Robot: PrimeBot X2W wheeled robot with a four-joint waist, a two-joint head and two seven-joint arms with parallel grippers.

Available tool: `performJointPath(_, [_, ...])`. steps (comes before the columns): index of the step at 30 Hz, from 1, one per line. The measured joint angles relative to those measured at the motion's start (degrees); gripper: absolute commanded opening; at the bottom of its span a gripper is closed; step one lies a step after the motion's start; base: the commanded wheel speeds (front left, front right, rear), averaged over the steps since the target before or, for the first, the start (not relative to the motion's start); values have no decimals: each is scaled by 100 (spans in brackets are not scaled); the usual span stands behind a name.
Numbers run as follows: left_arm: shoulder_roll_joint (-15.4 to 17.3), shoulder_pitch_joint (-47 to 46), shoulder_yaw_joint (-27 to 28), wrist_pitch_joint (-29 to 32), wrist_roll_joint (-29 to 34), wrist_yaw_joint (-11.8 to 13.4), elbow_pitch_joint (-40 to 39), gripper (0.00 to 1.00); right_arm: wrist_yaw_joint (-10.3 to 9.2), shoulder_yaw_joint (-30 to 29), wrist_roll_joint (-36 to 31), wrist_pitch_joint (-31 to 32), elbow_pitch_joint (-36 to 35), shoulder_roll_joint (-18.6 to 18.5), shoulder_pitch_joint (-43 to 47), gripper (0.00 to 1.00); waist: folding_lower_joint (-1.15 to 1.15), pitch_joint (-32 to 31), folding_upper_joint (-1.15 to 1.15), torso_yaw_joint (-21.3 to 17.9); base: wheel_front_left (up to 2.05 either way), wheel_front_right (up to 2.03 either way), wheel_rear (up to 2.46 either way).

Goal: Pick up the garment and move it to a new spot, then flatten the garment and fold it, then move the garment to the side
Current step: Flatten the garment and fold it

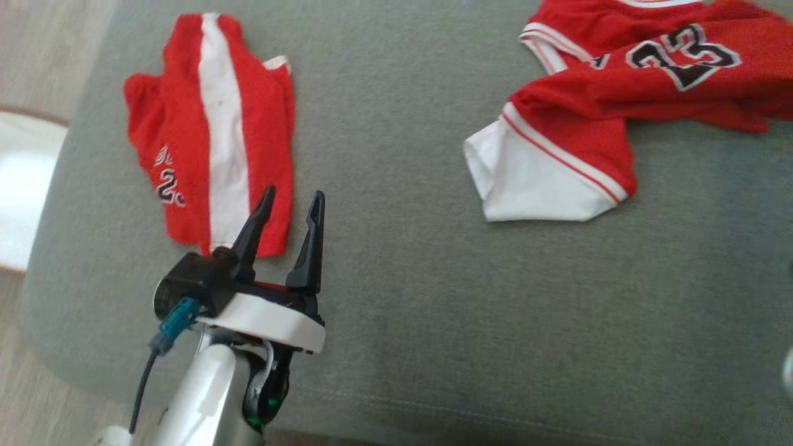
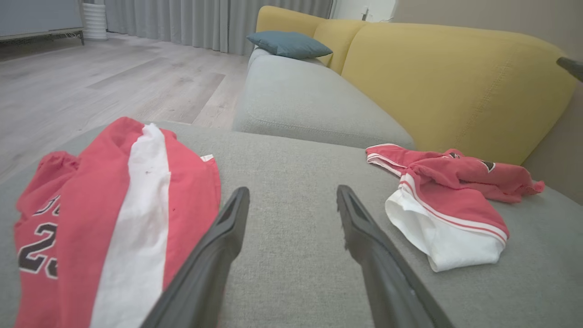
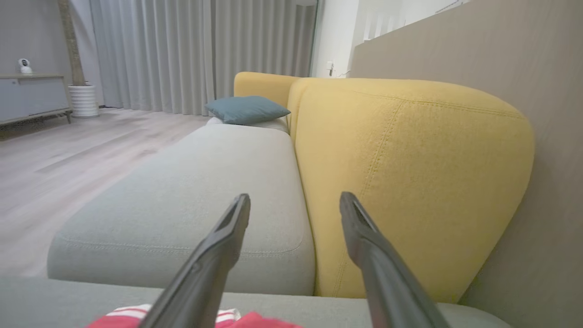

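Observation:
A crumpled red jersey (image 1: 619, 105) with white trim and the number 23 lies at the far right of the grey sofa seat (image 1: 396, 279); it also lies right of centre in the left wrist view (image 2: 451, 205). A red edge of the jersey (image 3: 268, 321) sits just below my right gripper (image 3: 295, 197), which is open and holds nothing. Red shorts (image 1: 210, 133) with a white stripe lie at the far left. My left gripper (image 1: 293, 196) is open just right of the shorts' near edge, above the seat, with nothing between its fingers (image 2: 292, 191).
A yellow sofa back (image 2: 455, 86) rises behind the jersey. A second grey seat cushion (image 2: 309, 100) with a blue pillow (image 2: 289, 44) extends beyond. Wooden floor (image 1: 37, 62) lies past the seat's left edge. Bare seat fabric spans between the two garments.

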Motion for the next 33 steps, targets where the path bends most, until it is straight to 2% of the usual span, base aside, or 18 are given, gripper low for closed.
performJointPath(7, [2, 74, 94, 0, 56, 4, 1, 100, 0, 658, 691, -367, -257, 493, 720, 100, 0, -327, 0, -379, 0, 0, 0])
performJointPath(13, [3, 312, 133, 0, 94, 34, -5, 100, 0, 1259, 1293, -443, -1161, 857, 1902, 100, 0, -691, 0, -722, 0, 0, 0])
performJointPath(17, [4, 435, 134, 0, 90, 64, -30, 100, 0, 1546, 1417, -438, -1867, 1017, 2864, 100, 0, -904, 0, -903, 0, 0, 0])
performJointPath(25, [7, 586, 126, 0, 82, 141, -93, 100, 0, 1714, 1434, -432, -3045, 1244, 4451, 100, 0, -1160, 0, -1125, 0, 0, 0])
performJointPath(33, [8, 645, 112, 0, 83, 138, -104, 100, 0, 1797, 1763, -431, -3363, 1313, 5073, 100, 0, -1194, 0, -1195, 0, 0, 0])
